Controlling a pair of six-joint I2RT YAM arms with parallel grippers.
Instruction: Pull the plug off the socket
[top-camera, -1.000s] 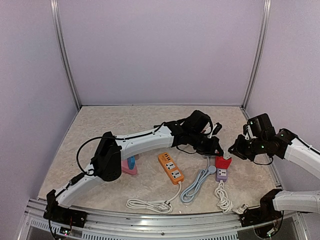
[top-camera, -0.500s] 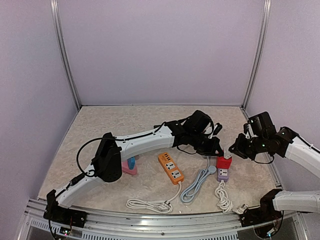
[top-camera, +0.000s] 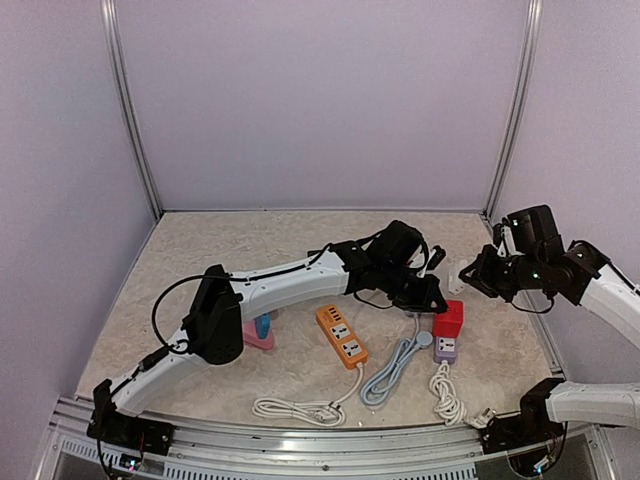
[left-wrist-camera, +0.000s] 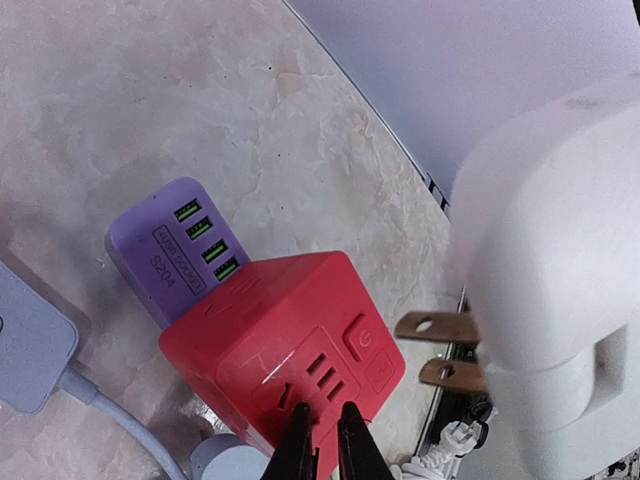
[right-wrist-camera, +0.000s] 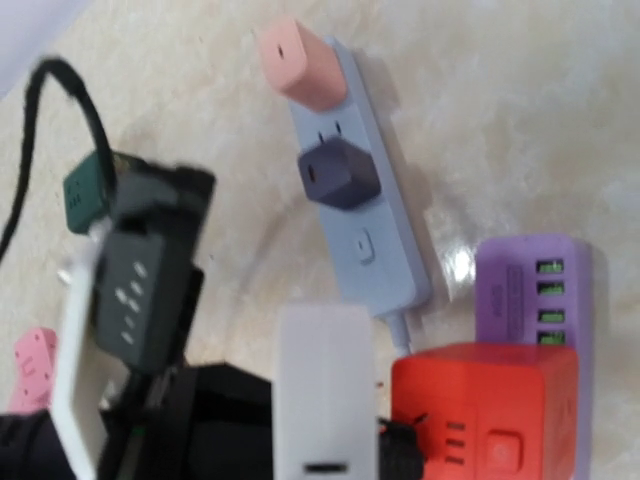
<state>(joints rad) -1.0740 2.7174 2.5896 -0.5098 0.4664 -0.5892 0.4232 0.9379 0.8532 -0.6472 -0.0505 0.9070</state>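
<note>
A red cube socket stands on a purple USB socket block on the table. The cube also shows in the left wrist view and the right wrist view. My left gripper is shut, its thin fingertips pressed on the cube's face. My right gripper is shut on a white plug. It holds the plug clear of the cube, with both bare prongs showing. The plug fills the lower middle of the right wrist view.
A blue-grey power strip carries a pink plug and a dark plug. An orange power strip, its white cable, a grey cable and a pink-and-blue item lie near the front.
My right gripper has lifted the white plug out of the red cube and carried it up and back. The cube has stayed on the purple block under my left gripper.
</note>
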